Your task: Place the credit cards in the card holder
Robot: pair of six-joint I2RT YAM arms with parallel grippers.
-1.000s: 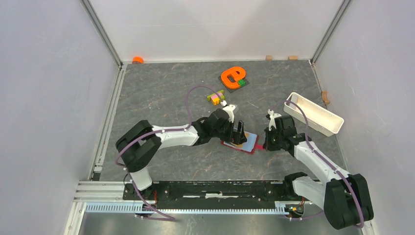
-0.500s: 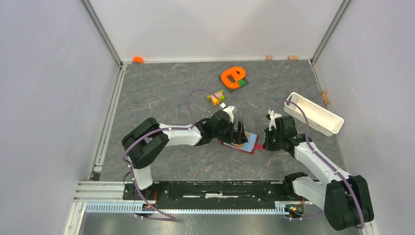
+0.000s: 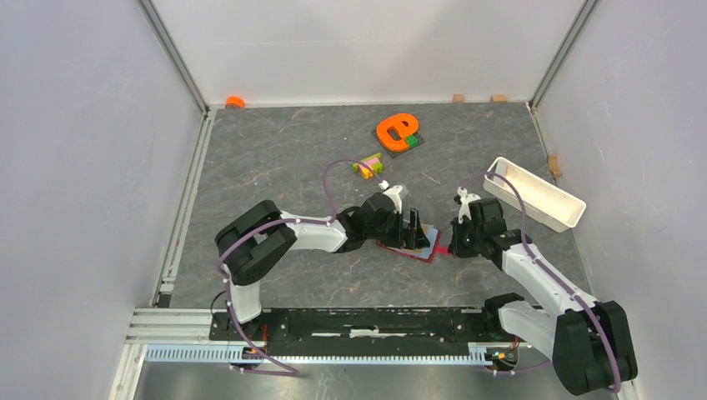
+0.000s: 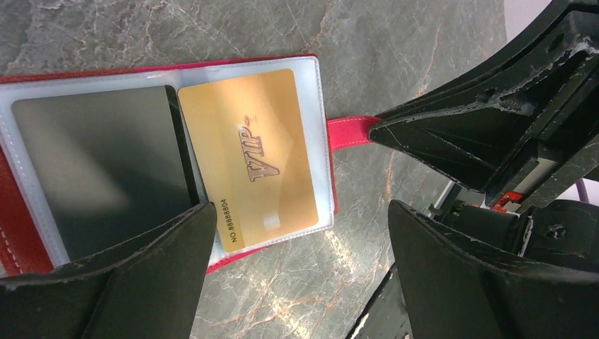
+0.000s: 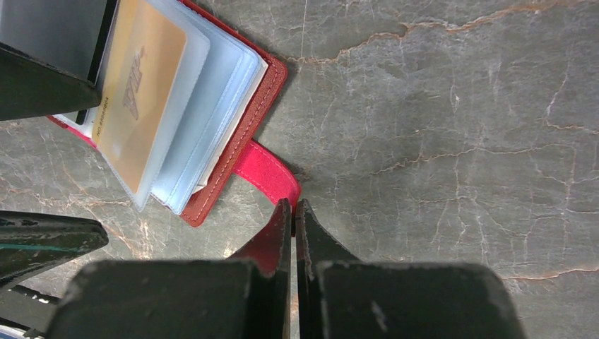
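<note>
The fingers point(image 4: 127, 275) of the left gripper point(image 4: 302, 212) are spread wide, with nothing grasped between them. They are held over the open dark-red leather-like card holder point(image 3: 425, 243), which lies flat near the middle of the table and is partly hidden by them from above. The right gripper point(image 5: 293, 208) is clenched, its tips set against the end of the red snap tab point(image 5: 267, 171) at the holder's 3 o'clock. Whether the tab is pinched or only pressed cannot be told.

A gold plastic card point(image 4: 254, 159) is seen in a clear sleeve, with a dark card point(image 4: 99, 166) sleeved beside it.

From the holder, a white oblong plastic tray point(image 3: 527, 208) is found at 2 o'clock. An orange letter-shaped block point(image 3: 395, 129) on a dark plate is at 12 o'clock, and multicoloured toy bricks point(image 3: 366, 165) are at 11 o'clock. Small wooden blocks point(image 3: 457, 97) are set along the far wall.

The table point(image 3: 275, 167) is grey and marbled, and is enclosed by plain white walls point(image 3: 83, 167).

"VIP" and "NO.8888804" can be read on the gold card.
</note>
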